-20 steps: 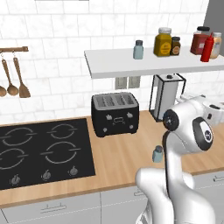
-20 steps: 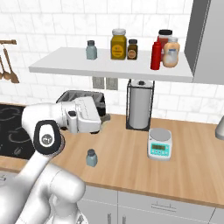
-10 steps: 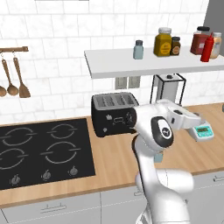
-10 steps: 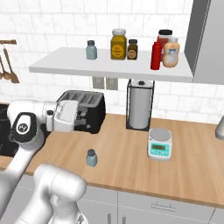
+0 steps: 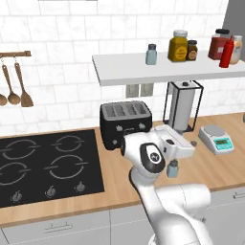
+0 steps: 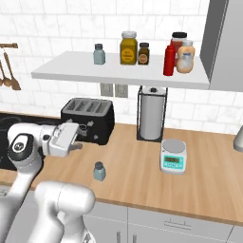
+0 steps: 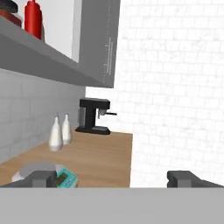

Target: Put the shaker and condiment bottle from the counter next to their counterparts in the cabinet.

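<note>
Drawn back to the left from its pose of a second ago, the gripper (image 6: 79, 145) still points along the counter (image 6: 199, 190) to the robot's right. Its fingertips (image 7: 43, 177) stand wide apart with nothing between them. It hangs above the wood, just in front of the black toaster (image 6: 88, 118).

Below and slightly forward of the hand, the shaker (image 6: 98, 171) stands upright on bare worktop, apart from the fingers, with open wood on every side of it. A digital scale (image 6: 173, 156) sits well to its right, with the paper-towel holder (image 6: 152, 113) behind.

Overhead, on the cabinet (image 6: 85, 73), the matching shaker (image 6: 98, 53) stands alone with free shelf on both sides. The condiment bottle (image 6: 169, 59) is already up there, just beside the peach bottle (image 6: 185, 57).
</note>
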Controlling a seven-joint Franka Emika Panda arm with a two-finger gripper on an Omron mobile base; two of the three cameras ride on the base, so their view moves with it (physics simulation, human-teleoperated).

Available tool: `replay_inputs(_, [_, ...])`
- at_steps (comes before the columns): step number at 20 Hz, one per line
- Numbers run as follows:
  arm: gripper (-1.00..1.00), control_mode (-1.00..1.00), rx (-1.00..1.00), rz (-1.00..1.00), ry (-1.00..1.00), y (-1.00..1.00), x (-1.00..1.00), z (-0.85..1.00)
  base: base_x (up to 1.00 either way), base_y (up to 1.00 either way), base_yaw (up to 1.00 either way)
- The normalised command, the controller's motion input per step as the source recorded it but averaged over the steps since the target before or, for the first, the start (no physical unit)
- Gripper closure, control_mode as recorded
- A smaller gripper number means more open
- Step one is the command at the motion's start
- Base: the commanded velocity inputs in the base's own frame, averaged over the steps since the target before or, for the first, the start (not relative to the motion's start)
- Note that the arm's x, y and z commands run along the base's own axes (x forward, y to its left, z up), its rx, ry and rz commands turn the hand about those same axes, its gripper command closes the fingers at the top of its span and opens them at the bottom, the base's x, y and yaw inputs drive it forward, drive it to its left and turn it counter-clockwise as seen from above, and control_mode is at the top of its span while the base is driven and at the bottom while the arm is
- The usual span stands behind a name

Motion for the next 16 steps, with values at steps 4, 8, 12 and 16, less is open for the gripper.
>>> replay_inputs(4, [-1.0,-1.0,-0.02,-0.05,0.0,0.24,0.0,-0.64,0.0,0.0,0.0])
replay_inputs(8, [-1.0,-1.0,-0.04,-0.06,-0.01,0.33,0.0,-0.59,0.0,0.0,0.0])
replay_inputs(12, [-1.0,-1.0,-0.03,-0.09,-0.05,0.15,0.0,-0.55,0.0,0.0,0.0])
replay_inputs(16, [-1.0,-1.0,0.08,-0.02,0.0,0.0,0.0,-0.54,0.0,0.0,0.0])
